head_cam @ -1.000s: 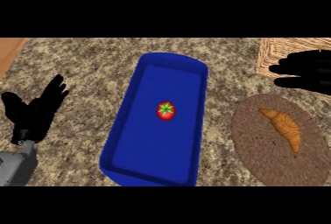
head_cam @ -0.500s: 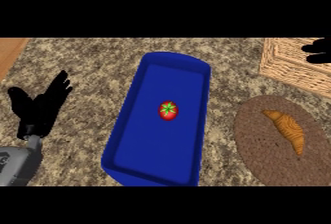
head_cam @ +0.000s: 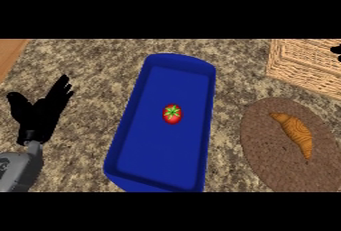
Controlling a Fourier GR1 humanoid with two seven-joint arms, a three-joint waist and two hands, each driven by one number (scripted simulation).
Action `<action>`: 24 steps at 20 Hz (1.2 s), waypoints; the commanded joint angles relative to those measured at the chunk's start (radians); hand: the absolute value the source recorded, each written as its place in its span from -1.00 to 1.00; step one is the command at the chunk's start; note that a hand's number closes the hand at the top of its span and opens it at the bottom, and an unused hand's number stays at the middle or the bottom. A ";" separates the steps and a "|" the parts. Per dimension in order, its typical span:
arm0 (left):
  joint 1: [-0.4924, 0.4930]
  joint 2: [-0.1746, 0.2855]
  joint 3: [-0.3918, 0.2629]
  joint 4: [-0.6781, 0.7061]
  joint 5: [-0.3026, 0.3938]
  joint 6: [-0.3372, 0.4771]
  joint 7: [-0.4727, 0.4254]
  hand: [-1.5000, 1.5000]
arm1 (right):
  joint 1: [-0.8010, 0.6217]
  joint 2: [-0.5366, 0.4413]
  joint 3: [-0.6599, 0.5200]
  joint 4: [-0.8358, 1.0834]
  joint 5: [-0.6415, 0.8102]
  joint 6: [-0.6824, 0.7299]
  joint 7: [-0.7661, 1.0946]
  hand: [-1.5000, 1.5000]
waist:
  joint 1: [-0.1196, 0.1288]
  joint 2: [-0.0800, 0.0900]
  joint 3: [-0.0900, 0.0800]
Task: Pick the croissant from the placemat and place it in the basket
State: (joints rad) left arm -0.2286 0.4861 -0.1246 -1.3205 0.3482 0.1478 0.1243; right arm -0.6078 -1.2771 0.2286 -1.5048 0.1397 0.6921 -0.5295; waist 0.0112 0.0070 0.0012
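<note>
The golden-brown croissant lies on the round brown placemat at the right of the head view. Beyond it, in the upper right corner, stands the wicker basket. Only a small black sliver of my right hand shows at the right edge, over the basket's far side and well away from the croissant. My left hand rests open at the left edge, fingers up, holding nothing.
A long blue tray lies across the middle of the speckled counter, with a red tomato inside it. A wooden strip shows at the upper left corner.
My right hand has moved from over the basket's near edge toward the upper right, almost out of view. The left hand has shifted only slightly; the croissant has not moved.
</note>
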 commanded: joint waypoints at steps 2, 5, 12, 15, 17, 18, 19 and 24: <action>0.005 -0.031 -0.020 -0.022 -0.036 0.038 0.011 0.00 | 0.048 0.016 0.047 0.105 0.053 0.043 -0.241 -1.00 | 0.009 0.001 0.001; 0.031 -0.031 -0.017 -0.026 -0.029 0.013 -0.002 0.00 | 0.125 0.044 0.091 0.150 0.118 -0.093 -0.334 -1.00 | 0.007 -0.001 0.001; -0.036 -0.011 0.028 0.025 -0.029 -0.023 0.012 0.00 | 0.144 0.221 0.182 0.294 0.204 -0.278 -0.394 -1.00 | 0.010 0.004 0.000; -0.010 -0.044 0.000 -0.017 -0.057 0.007 0.021 0.00 | 0.129 0.281 0.189 0.340 0.178 -0.263 -0.399 -1.00 | 0.010 -0.001 0.000; 0.008 0.008 0.052 0.004 -0.018 -0.059 0.011 0.00 | 0.123 0.336 0.219 0.332 0.177 -0.254 -0.343 -1.00 | 0.013 -0.001 -0.001; -0.021 -0.033 0.035 -0.008 -0.038 -0.023 0.030 0.00 | 0.116 0.288 0.197 0.406 0.202 -0.246 -0.439 -1.00 | 0.005 -0.002 0.000; -0.040 -0.005 0.058 -0.023 -0.026 -0.034 0.072 0.00 | 0.033 0.369 0.217 0.379 0.227 -0.233 -0.310 -1.00 | 0.011 -0.003 -0.001; -0.026 -0.035 0.059 -0.037 -0.061 -0.008 0.087 0.00 | 0.105 0.371 0.274 0.374 0.367 -0.311 -0.303 -1.00 | -0.006 -0.007 -0.001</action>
State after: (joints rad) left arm -0.2207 0.4468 -0.0887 -1.3478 0.2909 0.1312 0.1579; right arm -0.5125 -0.9257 0.4717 -1.1272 0.4326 0.3421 -0.8124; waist 0.0153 0.0032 0.0004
